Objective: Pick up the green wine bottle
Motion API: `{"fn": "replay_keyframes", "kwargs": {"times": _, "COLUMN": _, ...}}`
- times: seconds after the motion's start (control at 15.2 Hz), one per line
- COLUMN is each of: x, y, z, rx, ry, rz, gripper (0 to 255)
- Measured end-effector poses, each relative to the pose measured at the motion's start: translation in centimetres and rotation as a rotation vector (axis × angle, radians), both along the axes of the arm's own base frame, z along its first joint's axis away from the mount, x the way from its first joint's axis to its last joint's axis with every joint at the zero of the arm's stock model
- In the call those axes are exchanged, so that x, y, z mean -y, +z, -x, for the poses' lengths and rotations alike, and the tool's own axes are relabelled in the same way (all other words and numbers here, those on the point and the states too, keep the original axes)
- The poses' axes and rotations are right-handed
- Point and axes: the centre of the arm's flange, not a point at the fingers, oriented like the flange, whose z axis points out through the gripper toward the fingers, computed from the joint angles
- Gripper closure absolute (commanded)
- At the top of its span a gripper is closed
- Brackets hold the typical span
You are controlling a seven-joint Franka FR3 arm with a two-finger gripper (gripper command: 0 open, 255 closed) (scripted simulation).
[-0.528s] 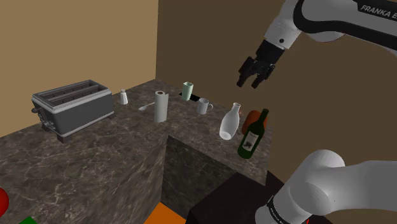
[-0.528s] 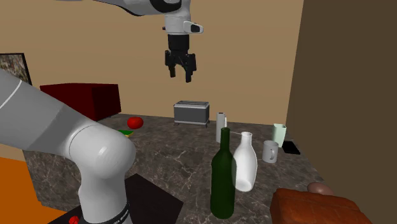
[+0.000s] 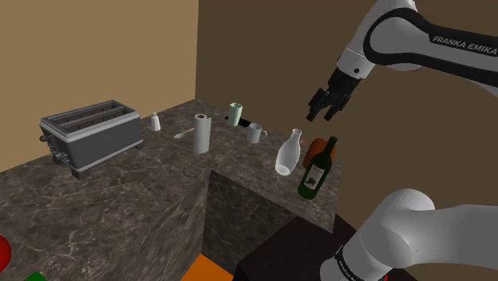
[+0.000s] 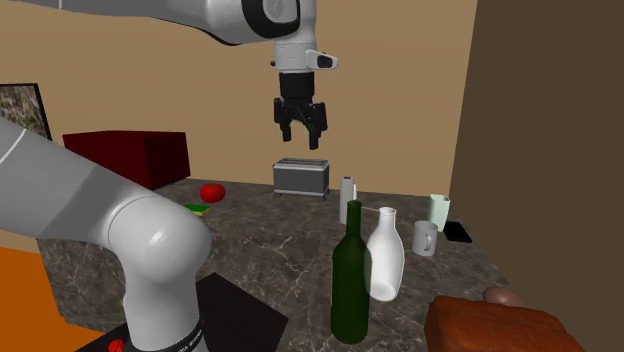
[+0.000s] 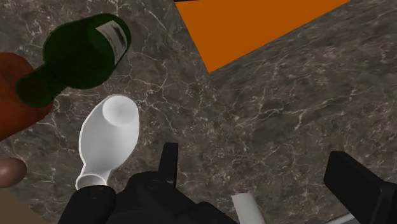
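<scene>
The dark green wine bottle (image 3: pixel 314 176) (image 4: pixel 351 290) (image 5: pixel 83 54) stands upright near the counter's edge, beside a white bottle (image 3: pixel 288 154) (image 4: pixel 385 262) (image 5: pixel 108 137). My gripper (image 3: pixel 322 116) (image 4: pixel 301 142) (image 5: pixel 261 178) hangs open well above the counter, higher than both bottles and a little off to their side. Its fingers are apart with nothing between them. In the wrist view the green bottle lies beyond the left finger (image 5: pixel 168 162), past the white bottle.
A brown lump (image 3: pixel 318 148) (image 4: pixel 495 328) sits right behind the green bottle. Farther along the marble counter (image 3: pixel 144 199) stand a mug (image 3: pixel 255 133), a pale green cup (image 3: pixel 235 114), a white roll (image 3: pixel 202 133) and a toaster (image 3: pixel 92 134). An orange floor (image 5: pixel 254 25) shows below the counter edge.
The gripper has shifted toward the shoulder view's right and dropped slightly, coming closer to above the bottles. It stays open; the objects have not moved.
</scene>
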Motion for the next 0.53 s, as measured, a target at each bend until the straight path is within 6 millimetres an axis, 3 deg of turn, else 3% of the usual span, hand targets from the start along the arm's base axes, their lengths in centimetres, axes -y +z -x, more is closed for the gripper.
{"fn": "replay_keyframes", "kwargs": {"times": 0.53, "x": 7.1, "y": -5.8, "z": 0.9, "rx": -0.032, "ry": -0.03, "rz": 0.075, "gripper": 0}}
